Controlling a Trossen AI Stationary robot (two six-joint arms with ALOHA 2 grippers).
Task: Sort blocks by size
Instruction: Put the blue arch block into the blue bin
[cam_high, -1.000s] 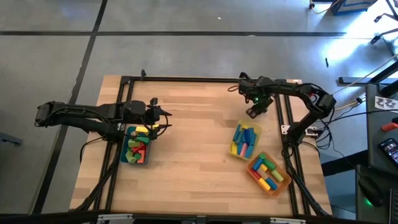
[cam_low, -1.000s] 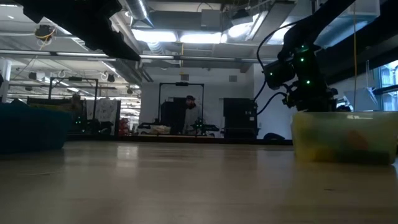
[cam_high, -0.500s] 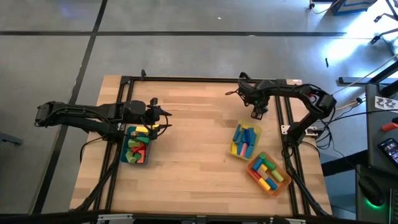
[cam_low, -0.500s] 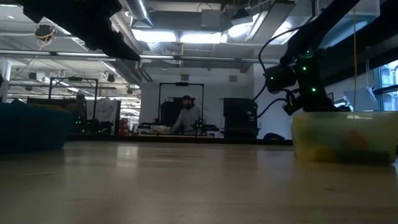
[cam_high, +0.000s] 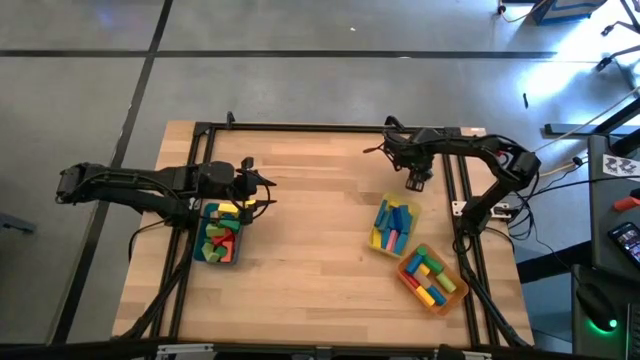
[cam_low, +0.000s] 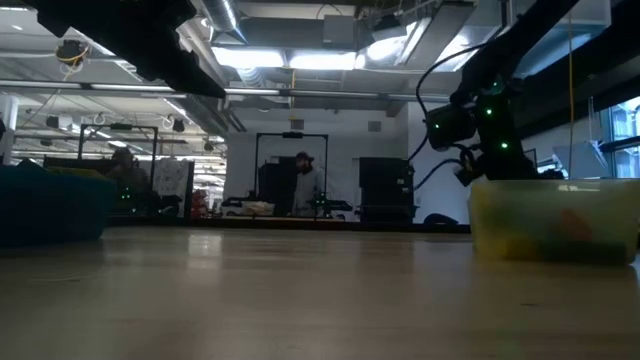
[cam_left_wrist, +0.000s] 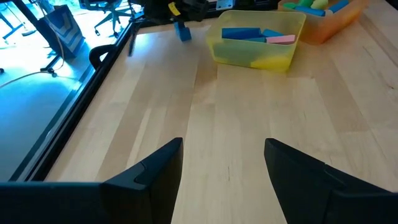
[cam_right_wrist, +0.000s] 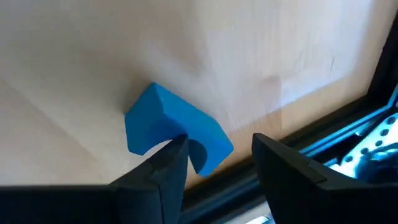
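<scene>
My right gripper (cam_high: 415, 183) hangs over the table's far right, just beyond the yellow tray (cam_high: 395, 226), and is part open above a blue arch block (cam_right_wrist: 168, 134). In the left wrist view that block (cam_left_wrist: 182, 31) shows below the gripper. Blue and pink blocks lie in the yellow tray. More blocks fill the orange tray (cam_high: 432, 278) and the teal tray (cam_high: 222, 235). At the table's left, by the teal tray's far end, my left gripper (cam_left_wrist: 224, 168) stands open with nothing between its fingers. My right gripper does not yet grip the blue arch block between its two fingers; one finger (cam_right_wrist: 165, 174) hides part of the block. The fingers slant steeply down from above. The block lies below the fingertips on the bare wood.
A black metal frame rail (cam_high: 462, 200) runs along the table's right side, close to the right gripper. Bare wood (cam_high: 320, 220) lies between the teal tray and the yellow tray. In the low view a person (cam_low: 303, 185) stands in the room far beyond the table.
My right gripper has rolled about the line it points along and tipped further down, staying over the table's far right. It is moving now. Its finger gap has not changed.
</scene>
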